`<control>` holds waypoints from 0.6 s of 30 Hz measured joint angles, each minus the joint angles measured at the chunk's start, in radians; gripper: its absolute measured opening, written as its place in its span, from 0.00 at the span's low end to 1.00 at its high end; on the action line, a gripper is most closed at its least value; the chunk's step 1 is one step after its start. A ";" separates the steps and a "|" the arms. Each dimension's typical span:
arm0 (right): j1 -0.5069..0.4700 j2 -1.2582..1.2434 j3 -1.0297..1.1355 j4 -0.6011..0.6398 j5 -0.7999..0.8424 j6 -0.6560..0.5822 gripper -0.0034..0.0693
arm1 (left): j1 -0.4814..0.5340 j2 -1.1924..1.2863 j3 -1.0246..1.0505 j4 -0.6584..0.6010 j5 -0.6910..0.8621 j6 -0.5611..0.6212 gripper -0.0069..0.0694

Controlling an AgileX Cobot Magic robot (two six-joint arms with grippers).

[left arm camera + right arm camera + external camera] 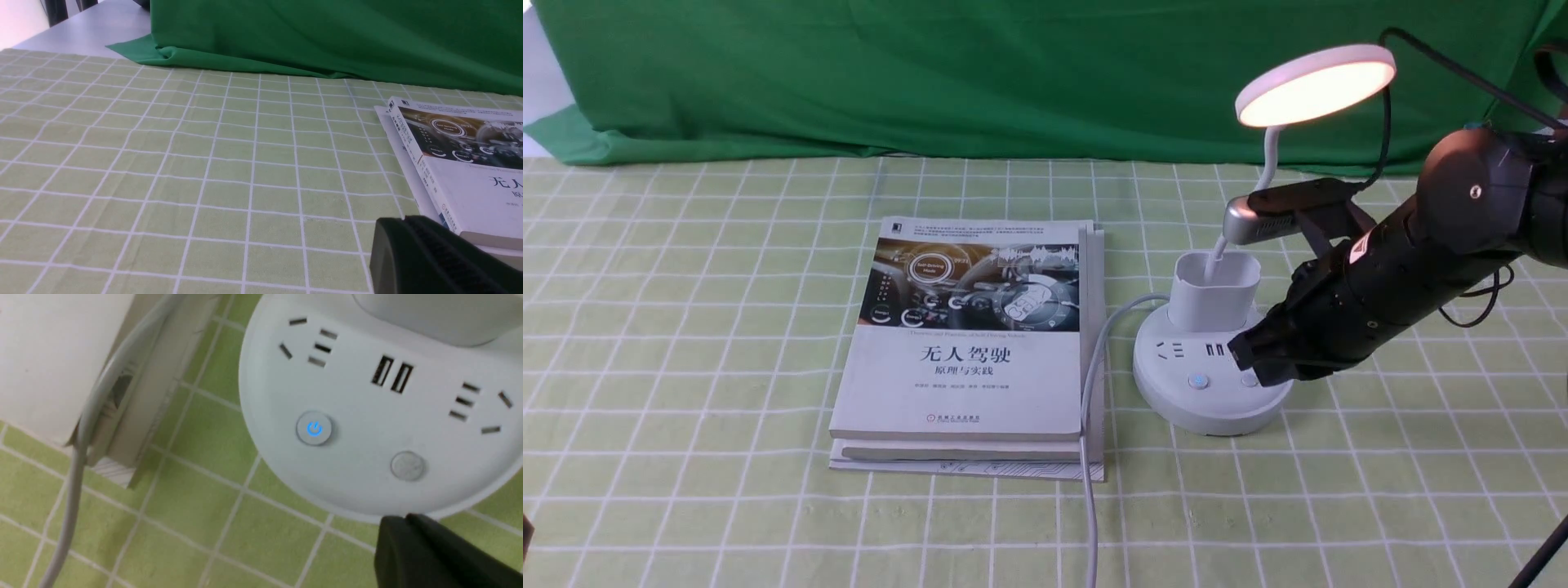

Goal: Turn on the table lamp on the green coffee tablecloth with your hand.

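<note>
White plastic table lamp with a glowing round disc head [1315, 86] stands right of centre in the front view, on the light green, white-gridded tablecloth [727, 327]. The black right claw [1262, 359], pressed together, hovers by its base. The dark left claw [412, 253] looks pressed together, lower right of its wrist view.

The white lamp [1213, 384] stands upright, its tilted disc head glowing warmly, on the green gridded tablecloth [980, 523].
</note>
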 joint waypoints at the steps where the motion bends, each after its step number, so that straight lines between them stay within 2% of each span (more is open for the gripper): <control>1: 0.000 -0.003 0.000 0.000 0.000 0.000 0.09 | 0.000 0.000 0.000 0.000 0.000 0.000 0.09; 7: 0.006 -0.175 0.149 0.000 0.008 0.005 0.09 | 0.000 0.000 0.000 0.000 0.000 0.000 0.09; 10: 0.006 -0.339 0.268 0.000 0.010 0.023 0.09 | 0.000 0.000 0.000 0.000 0.000 0.000 0.09; 18: 0.006 -0.703 0.465 0.000 0.044 0.139 0.10 | 0.000 0.000 0.000 0.000 0.000 0.000 0.09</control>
